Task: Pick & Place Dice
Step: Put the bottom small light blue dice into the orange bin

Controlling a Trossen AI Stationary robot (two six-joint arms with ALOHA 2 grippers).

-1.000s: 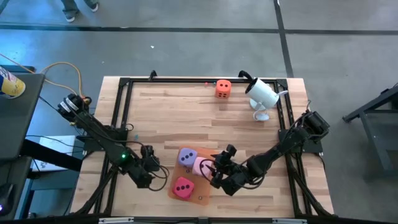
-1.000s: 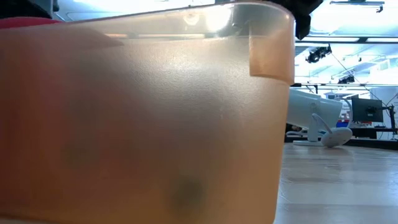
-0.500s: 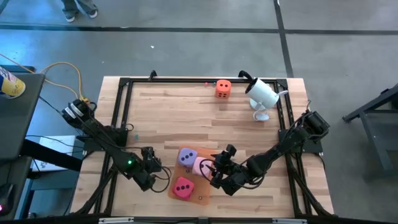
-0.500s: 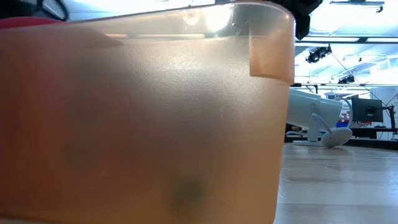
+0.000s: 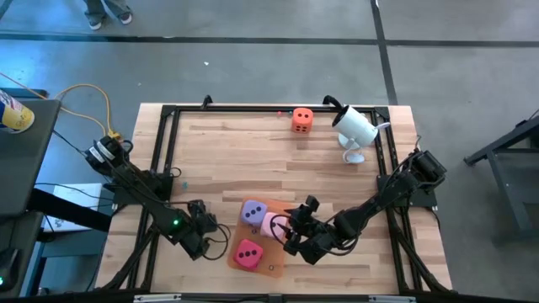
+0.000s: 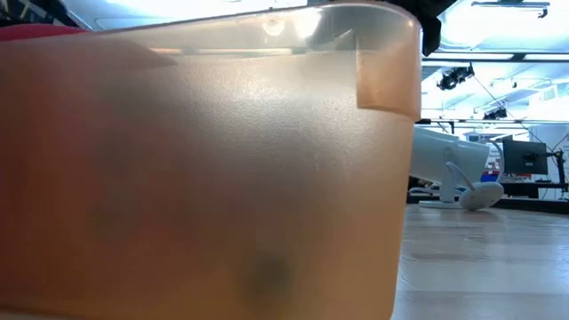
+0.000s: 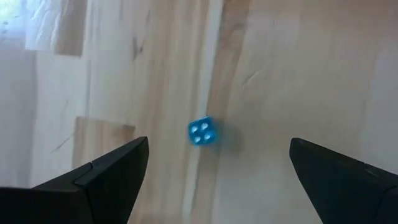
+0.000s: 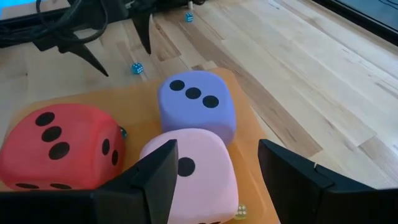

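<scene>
On the translucent orange mat [image 5: 271, 268] near the table's front edge rest a red die [image 5: 247, 253], a purple die [image 5: 253, 211] and a pink die [image 5: 271, 225]. An orange die [image 5: 302, 119] sits alone at the far edge. My right gripper [image 8: 214, 180] stands open, its fingers on either side of the pink die [image 8: 193, 168], coming from the table's right. Left of the mat, my left gripper [image 7: 217, 158] is open and points down. A tiny blue die [image 7: 201, 131] lies on the wood between its fingers, touching neither. My right gripper: one finger [image 8: 158, 180] stands in front of the pink die's side [image 8: 149, 155], and I cannot tell whether it touches. The other finger [image 8: 286, 174] is clear of the die. The die rests on the mat.
A white camera [image 5: 354, 126] stands at the far right. Black frame rails [image 5: 168, 143] run along the table's edges. A second tiny blue die [image 8: 188, 17] lies by the left rail. In the low view a translucent orange wall [image 6: 204, 169] blocks most of the sight.
My left gripper has sunk toward the table beside the mat and rolled a little about its own axis, its fingers still wide apart.
</scene>
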